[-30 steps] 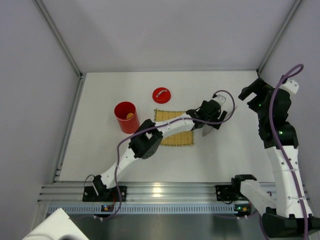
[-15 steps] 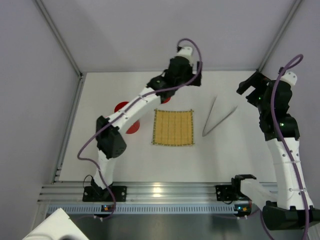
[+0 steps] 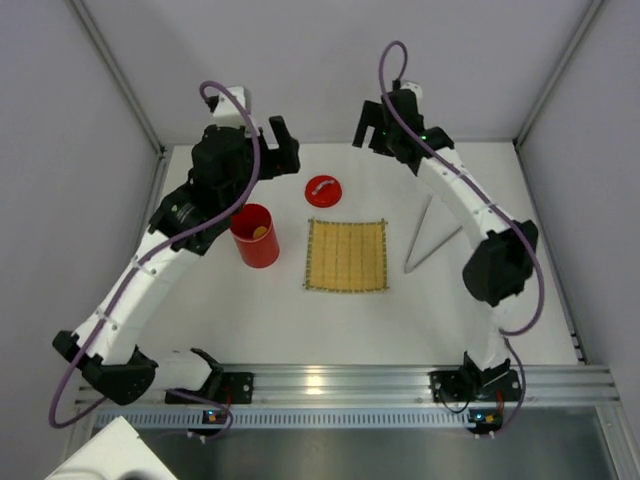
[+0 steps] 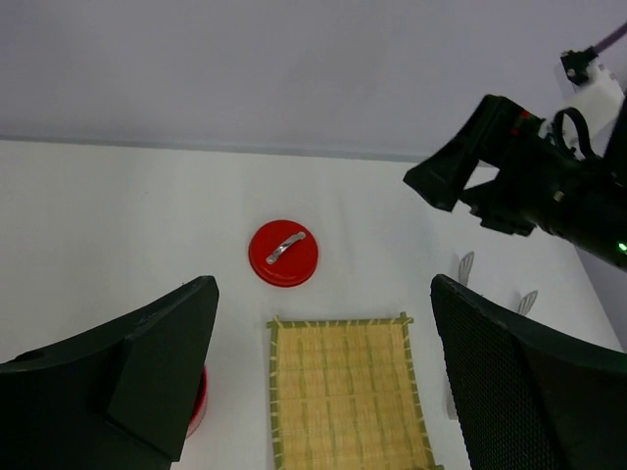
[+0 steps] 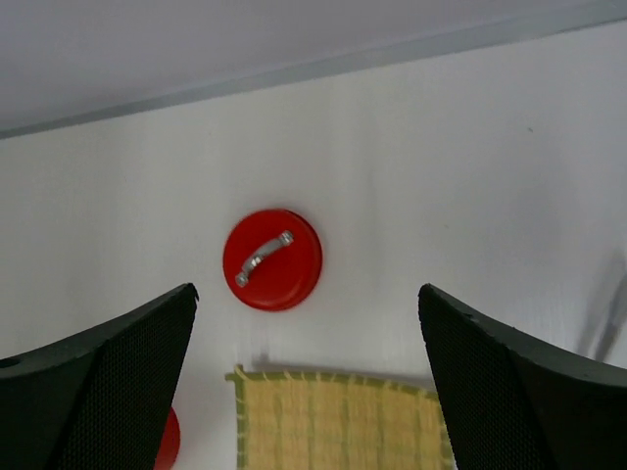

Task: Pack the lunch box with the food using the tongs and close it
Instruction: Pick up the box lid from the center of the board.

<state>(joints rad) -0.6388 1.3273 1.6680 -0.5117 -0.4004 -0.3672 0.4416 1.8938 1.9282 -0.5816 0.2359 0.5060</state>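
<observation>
From above and behind the arms, the white bench [image 3: 250,310] carries a small glossy red cylindrical lunch box [image 3: 254,243], upright and uncovered on the left. One round orange-yellow slice [image 3: 260,232] of food lies inside it. Its round red lid [image 3: 323,190] with the pale handle lies flat farther back, apart from the box and just past the far edge of the square yellow bamboo mat [image 3: 346,255]. The long silver-grey metal V-shaped tongs [image 3: 432,238] lie on the bench to the right of the mat, their joined end near its front right corner. Both arms reach toward the back wall. The left fingers [image 3: 281,148] hang left of the lid and the right fingers [image 3: 366,128] right of it, both spread and holding nothing.

Through the left wrist camera, the left fingers [image 4: 167,343] stand wide apart with nothing gripped. The lid [image 4: 283,253] lies ahead, handle up, with the mat [image 4: 348,392] nearer. A red sliver of the lunch box [image 4: 199,401] shows beside one finger. The right fingers [image 4: 470,176] hover at upper right above the free ends of the tongs [image 4: 465,264].

Through the right wrist camera, the right fingers [image 5: 147,343] are likewise released and wide. The lid [image 5: 272,259] sits between them on the bench, the mat [image 5: 338,421] lies below it, and a bit of the lunch box [image 5: 167,436] shows at lower left.
</observation>
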